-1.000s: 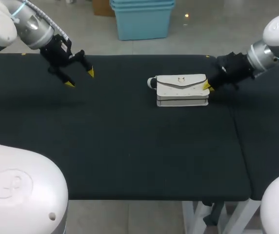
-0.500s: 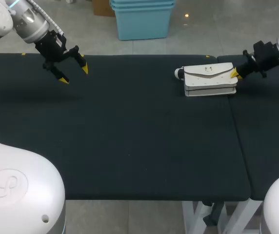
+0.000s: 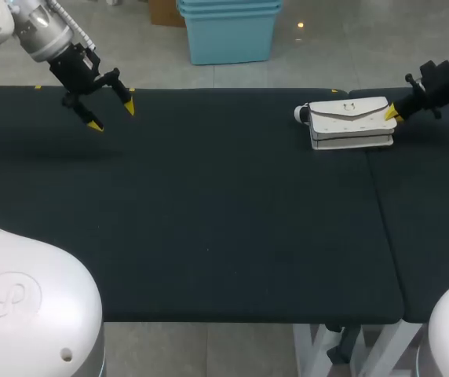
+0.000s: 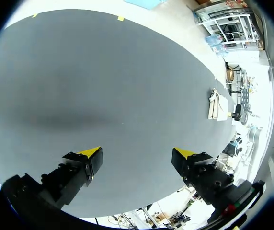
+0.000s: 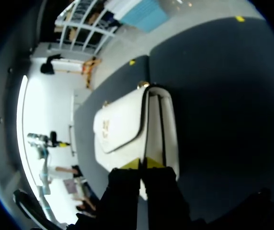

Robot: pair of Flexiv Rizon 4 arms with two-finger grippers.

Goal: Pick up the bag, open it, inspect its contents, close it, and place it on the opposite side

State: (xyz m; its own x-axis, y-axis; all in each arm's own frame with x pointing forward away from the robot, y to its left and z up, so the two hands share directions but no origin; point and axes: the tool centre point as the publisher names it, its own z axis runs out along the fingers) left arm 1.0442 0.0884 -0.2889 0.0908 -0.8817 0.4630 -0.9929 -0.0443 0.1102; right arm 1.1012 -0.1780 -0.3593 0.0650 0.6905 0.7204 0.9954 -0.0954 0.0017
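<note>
- While both arms hang over the black cloth-covered desk point(image 3: 209, 220), the white rectangular handbag point(image 3: 348, 119) is in the desk's far right part. It is close to the far edge and across the seam point(image 3: 383, 204) between the desk's two sections.
- Handbag: flap closed, small gold clasp point(image 3: 349, 107) at the flap's middle, long side parallel to the desk's far edge. Cannot tell whether it rests on the desk or is held just clear of it.
- Right arm point(image 3: 444, 78): comes in over the desk's far right corner.
- Right jaws: drawn almost together, their yellow tips point(image 5: 132, 164) pinching the handbag's right end from two sides, so they are gripping the handbag.
- Left arm point(image 3: 60, 47): over the desk's far left corner, well apart from the handbag.
- Left jaws: spread wide, with the left yellow tips point(image 3: 129, 105) pointing down at bare desk.
- Left wrist view: handbag small, far across the desk, ahead of the spread jaws.
</note>
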